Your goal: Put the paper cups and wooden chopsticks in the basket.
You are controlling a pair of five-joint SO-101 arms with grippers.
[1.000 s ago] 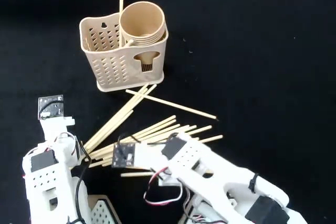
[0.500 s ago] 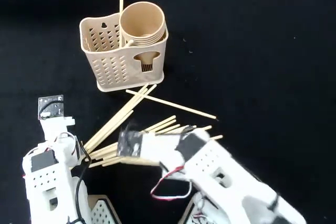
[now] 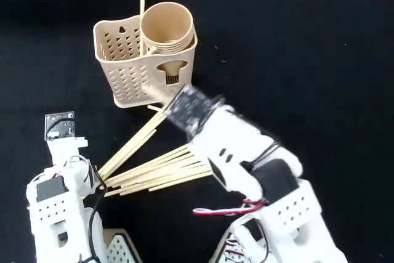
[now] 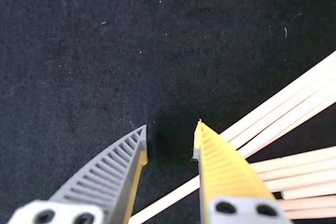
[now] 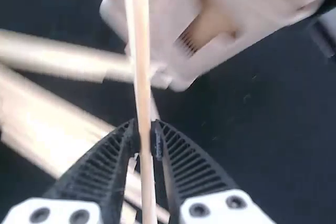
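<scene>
The right gripper (image 5: 144,127) is clamped on two pale wooden chopsticks (image 5: 137,51), slim straight sticks, which are held with the beige perforated plastic basket (image 5: 236,3) just beyond the fingertips. The sticks should be tipped upright and their ends steered over the rim before release, clear of the stacked tan paper cups (image 3: 167,26). The left gripper (image 4: 170,140) is held parted and empty, with loose chopsticks (image 4: 283,108) beside its yellow finger.

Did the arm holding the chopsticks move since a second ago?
Yes. In the high view the right gripper, shut on two chopsticks, has gone from the chopstick pile up the table to the basket.
</scene>
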